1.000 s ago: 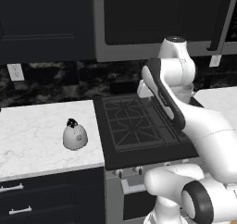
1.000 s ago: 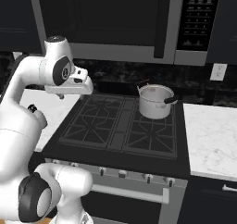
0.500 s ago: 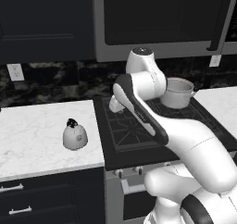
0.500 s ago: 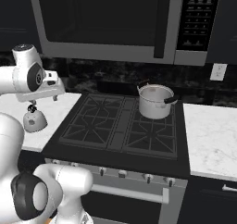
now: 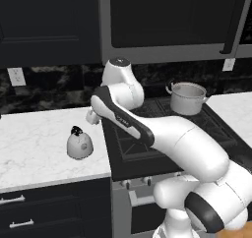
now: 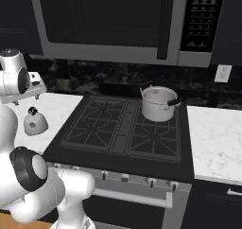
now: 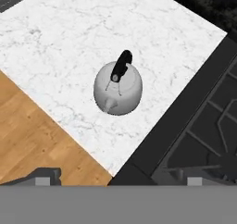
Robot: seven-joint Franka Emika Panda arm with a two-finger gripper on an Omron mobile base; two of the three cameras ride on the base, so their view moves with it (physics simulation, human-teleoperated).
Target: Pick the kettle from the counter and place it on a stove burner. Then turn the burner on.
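The kettle (image 7: 118, 89) stands upright on the white marble counter (image 7: 69, 47), lower than the gripper (image 7: 120, 177), off to one side and clear of it. The jaws stand wide apart, holding nothing. The black gas cooktop (image 7: 203, 135) lies beside the kettle. A steel pot (image 6: 159, 103) sits on a rear burner.
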